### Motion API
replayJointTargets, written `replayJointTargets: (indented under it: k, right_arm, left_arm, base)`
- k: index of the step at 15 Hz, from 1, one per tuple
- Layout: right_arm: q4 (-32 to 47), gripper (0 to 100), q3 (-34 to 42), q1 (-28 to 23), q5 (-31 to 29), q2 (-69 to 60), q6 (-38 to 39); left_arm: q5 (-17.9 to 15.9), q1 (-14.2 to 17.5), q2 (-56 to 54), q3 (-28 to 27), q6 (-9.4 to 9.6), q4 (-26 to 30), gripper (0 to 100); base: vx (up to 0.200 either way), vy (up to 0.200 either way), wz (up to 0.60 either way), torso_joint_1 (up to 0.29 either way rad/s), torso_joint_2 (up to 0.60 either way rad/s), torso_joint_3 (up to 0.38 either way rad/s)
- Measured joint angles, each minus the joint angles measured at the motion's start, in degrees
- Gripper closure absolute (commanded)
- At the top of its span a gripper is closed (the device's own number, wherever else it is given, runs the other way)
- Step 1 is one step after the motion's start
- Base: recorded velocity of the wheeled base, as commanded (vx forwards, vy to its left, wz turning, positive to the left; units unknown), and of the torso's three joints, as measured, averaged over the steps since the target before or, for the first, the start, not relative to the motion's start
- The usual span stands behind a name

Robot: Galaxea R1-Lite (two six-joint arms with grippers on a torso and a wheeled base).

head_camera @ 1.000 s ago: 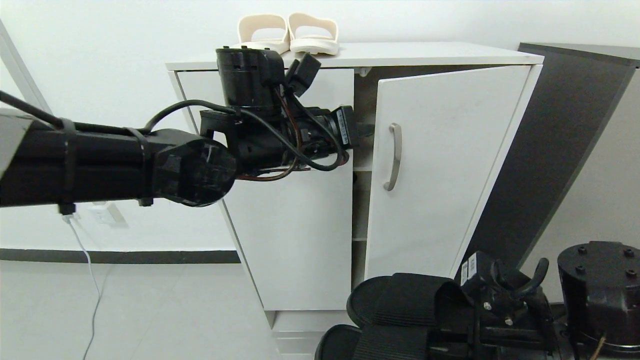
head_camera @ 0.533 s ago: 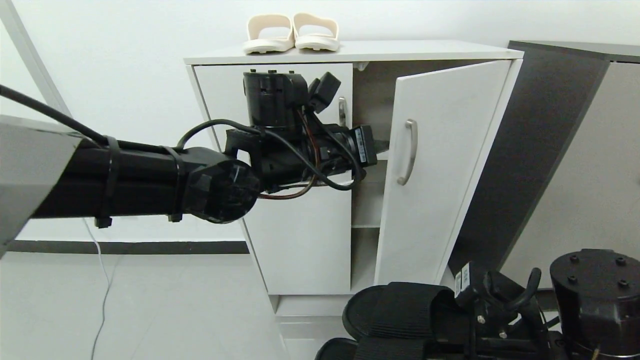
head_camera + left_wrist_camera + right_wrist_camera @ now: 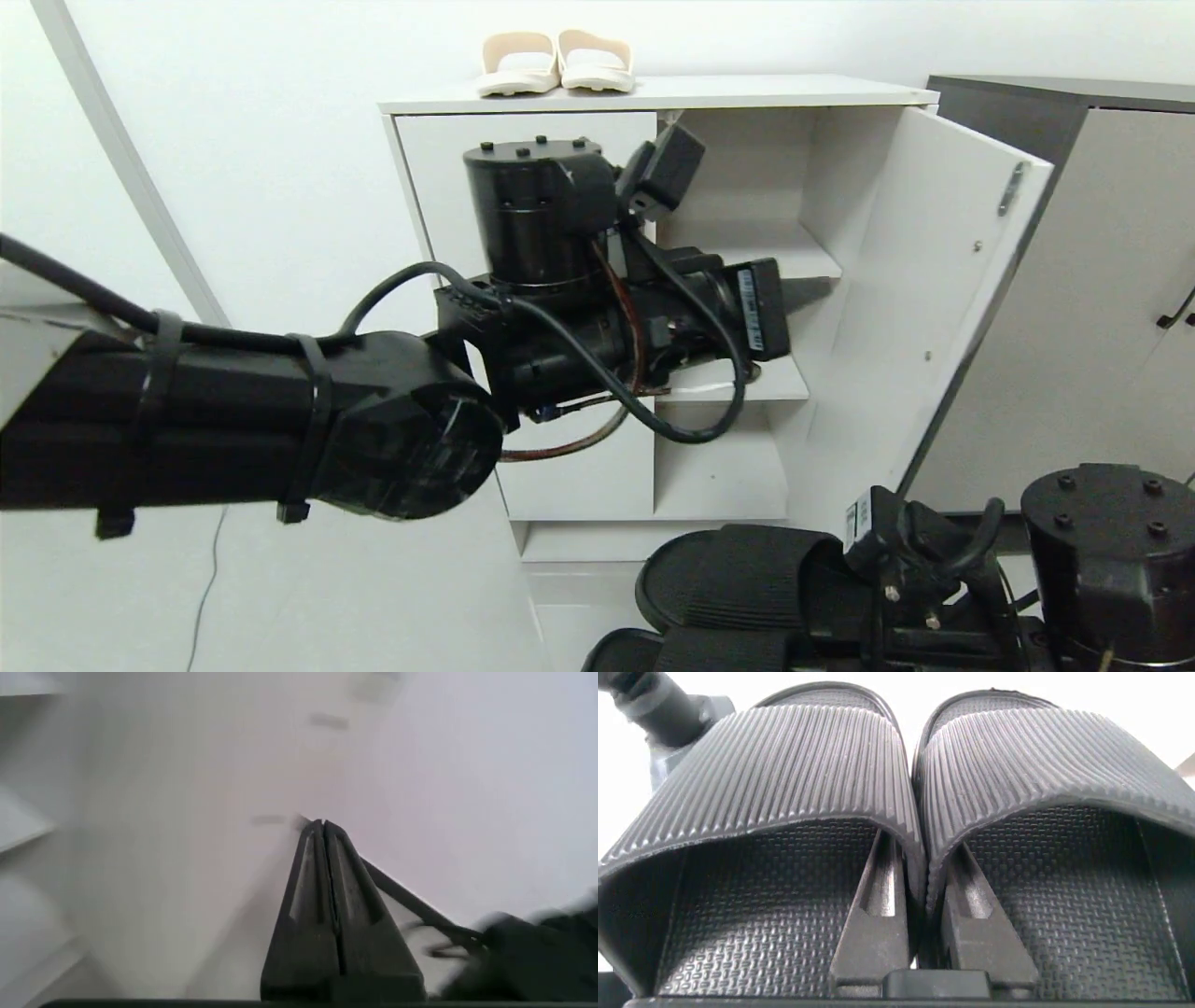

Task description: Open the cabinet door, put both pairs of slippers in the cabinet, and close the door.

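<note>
The left gripper is matte black, and so is the right gripper. The black slippers at the right gripper carry fine parallel ribs across their straps and a small pebbled grid on the footbeds. Ahead of the left gripper, the cabinet is plain white inside and out, and its door is white too. Above that gripper, the cream slippers are plain and unpatterned. Beyond the door, a second cabinet has a dark grey top and pale grey-beige fronts.
</note>
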Motion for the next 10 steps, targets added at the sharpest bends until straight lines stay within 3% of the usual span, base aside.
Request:
replayJointTargets:
  k: [2, 5, 7, 10]
  right_arm:
    - [-0.05, 100, -1.97, -2.10, -3.06, 1.18, 1.35]
    - [0.02, 100, -6.86, -3.84, -17.29, 3.77, 6.30]
    - [-0.07, 100, -10.19, -4.63, -28.48, 5.95, 7.40]
    - [-0.30, 100, -14.76, -5.30, -43.09, 10.42, 13.26]
  left_arm:
    - [0.54, 3.19, -1.88, 1.69, 0.00, 0.18, 100]
    - [1.11, 7.88, -8.25, 5.55, 0.02, 1.94, 100]
    - [3.44, 10.31, -15.52, 8.61, 0.85, 7.03, 100]
    - [13.00, 12.40, -29.66, 14.42, 6.88, 19.30, 100]
  base:
    - [0.000, 0.000, 0.00, 0.000, 0.00, 0.000]
    - [0.000, 0.000, 0.00, 0.000, 0.00, 0.000]
    - [0.000, 0.000, 0.00, 0.000, 0.00, 0.000]
    - [0.000, 0.000, 0.00, 0.000, 0.00, 0.000]
